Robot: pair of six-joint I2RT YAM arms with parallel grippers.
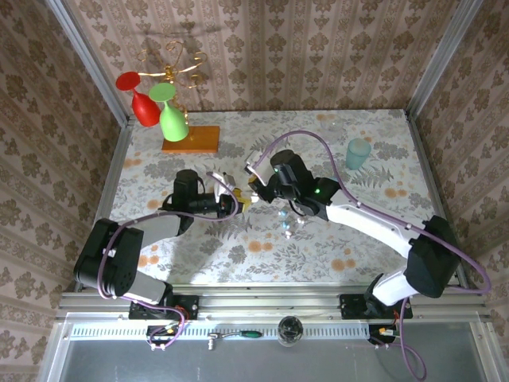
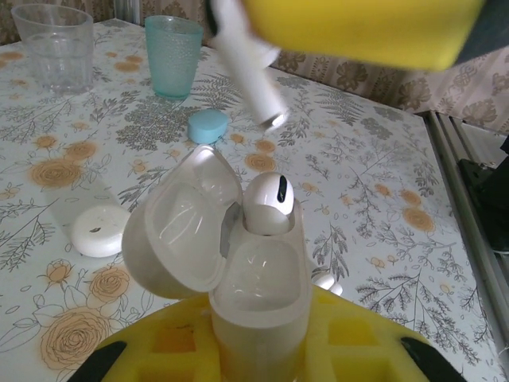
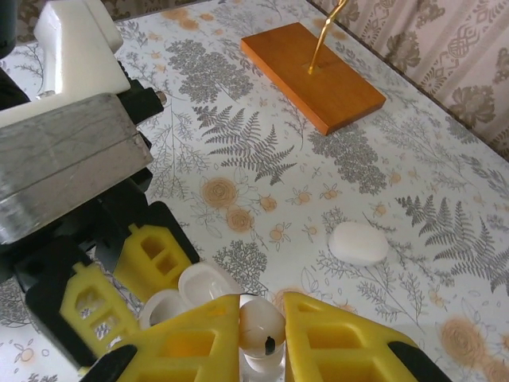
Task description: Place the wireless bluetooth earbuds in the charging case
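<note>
My left gripper (image 2: 258, 338) is shut on the charging case (image 2: 258, 278), a pale pebble-shaped case held upright with its hinged lid (image 2: 179, 235) swung open to the left. One earbud (image 2: 269, 203) sits in the case's far slot. My right gripper (image 3: 262, 322) is shut on the other earbud (image 3: 262, 328), pinched between its yellow fingers. In the left wrist view that earbud's white stem (image 2: 250, 76) hangs tilted above the open case, clear of it. From above, both grippers (image 1: 236, 199) (image 1: 254, 195) meet at mid-table.
A teal cup (image 2: 173, 54) and a clear glass (image 2: 54, 44) stand at the back. A light-blue pebble (image 2: 208, 126) and white pebbles (image 2: 99, 231) (image 3: 359, 243) lie on the table. A wooden base (image 3: 314, 76) carries a stand with red and green glasses (image 1: 159, 111).
</note>
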